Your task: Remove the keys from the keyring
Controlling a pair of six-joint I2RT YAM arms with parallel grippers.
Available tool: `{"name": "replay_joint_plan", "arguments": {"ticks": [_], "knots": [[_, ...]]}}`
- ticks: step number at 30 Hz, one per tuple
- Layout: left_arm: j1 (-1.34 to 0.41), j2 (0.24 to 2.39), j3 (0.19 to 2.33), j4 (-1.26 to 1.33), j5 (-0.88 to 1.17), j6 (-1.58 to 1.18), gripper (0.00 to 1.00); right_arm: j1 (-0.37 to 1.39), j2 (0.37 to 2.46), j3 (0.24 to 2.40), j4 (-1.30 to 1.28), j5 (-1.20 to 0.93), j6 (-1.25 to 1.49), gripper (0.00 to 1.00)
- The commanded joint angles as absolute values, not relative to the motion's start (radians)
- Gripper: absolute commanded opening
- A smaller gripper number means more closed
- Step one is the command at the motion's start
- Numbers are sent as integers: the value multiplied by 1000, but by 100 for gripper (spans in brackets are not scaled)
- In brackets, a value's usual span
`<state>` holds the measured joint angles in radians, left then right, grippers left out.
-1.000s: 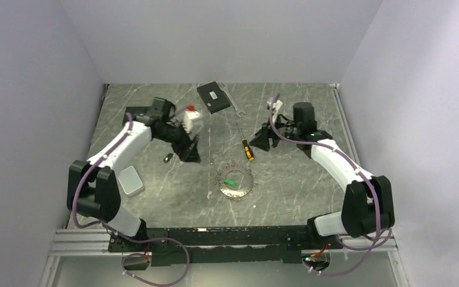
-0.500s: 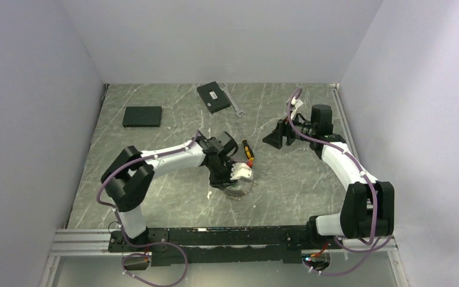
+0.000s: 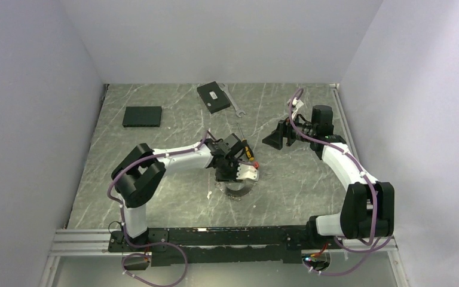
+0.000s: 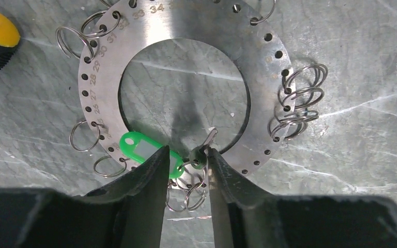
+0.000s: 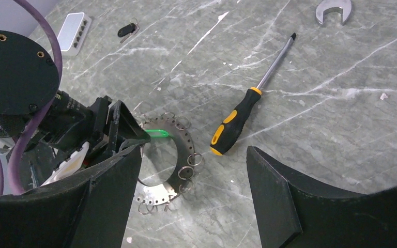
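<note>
Low in the middle of the top view, the keyring [image 3: 236,190] lies flat on the grey table [image 3: 155,191]. It's a flat metal ring w/ holes & numbers, & thin wire loops [image 4: 300,98] hang round its rim. Its green tag [image 4: 143,151] sits at the bottom middle of the L wrist view. The L gripper [image 3: 230,178] is right on top of the keyring, pointing down. Its fingers [image 4: 152,173] are nearly together, w/ the tag's end & a little key [image 4: 209,139] btw them. Can't tell if they squeeze the key or just touch it. Just up & right lies the screwdriver [image 3: 250,156] w/ a yellow & black handle. The R gripper [image 3: 273,140] is further up & right, wide open w/ nothing in it. Near the top are a wrench [image 3: 234,103] touching a black box [image 3: 213,97], & a second black box [image 3: 143,116] at upper left.
</note>
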<state>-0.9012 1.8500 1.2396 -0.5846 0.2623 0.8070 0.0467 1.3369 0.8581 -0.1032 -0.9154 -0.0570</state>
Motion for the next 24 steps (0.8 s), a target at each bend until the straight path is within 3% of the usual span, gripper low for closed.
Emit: {"name": "replay_joint_plan", "arguments": {"ticks": [1, 4, 16, 21, 24], "knots": [[-907, 1853, 1261, -549, 243, 825, 41, 42, 1317, 861, -61, -948, -46, 78], [-908, 1857, 1255, -546, 240, 825, 50, 41, 1320, 861, -57, -953, -43, 79], [-915, 1885, 1283, -633, 320, 840, 49, 41, 1327, 861, -61, -950, -50, 79], [-915, 1923, 1312, -662, 303, 826, 44, 41, 1331, 862, -62, -951, -51, 79], [-916, 1932, 1334, -680, 296, 812, 36, 41, 1329, 862, -64, -951, -53, 79]]}}
